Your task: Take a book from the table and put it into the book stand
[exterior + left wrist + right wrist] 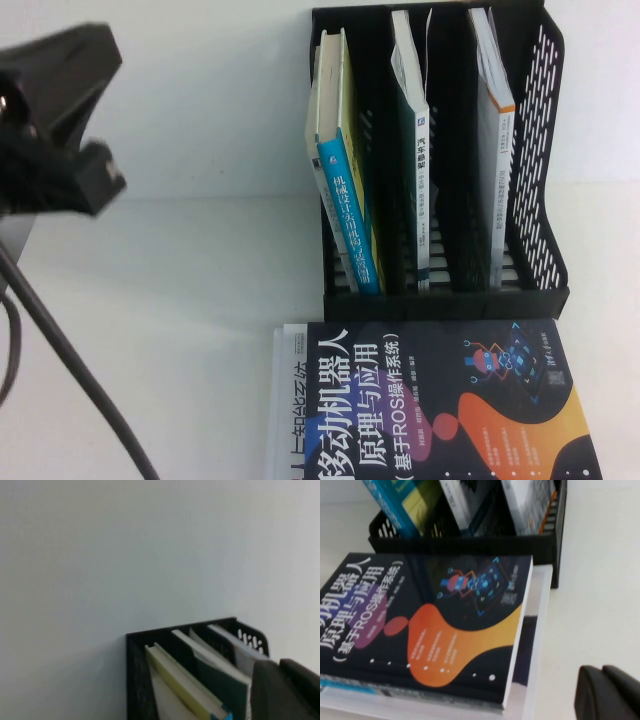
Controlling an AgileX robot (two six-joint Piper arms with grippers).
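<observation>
The book (348,200), pale yellow with a cyan-blue band and spine, stands leaning in the left slot of the black book stand (540,150) at the back right of the white table (180,300). It also shows in the left wrist view (185,685) and the right wrist view (405,500). My left gripper (280,662) is shut and empty, raised high to the left of the stand; in the high view it shows at the left edge (70,130). My right gripper (602,669) is shut and empty over bare table, right of the book stack; it is out of the high view.
A dark navy book with orange shapes (440,400) lies flat in front of the stand on thin white books (285,400). A teal-and-white book (412,150) fills the middle slot, a white and orange one (492,130) the right slot. A black cable (70,360) crosses the left.
</observation>
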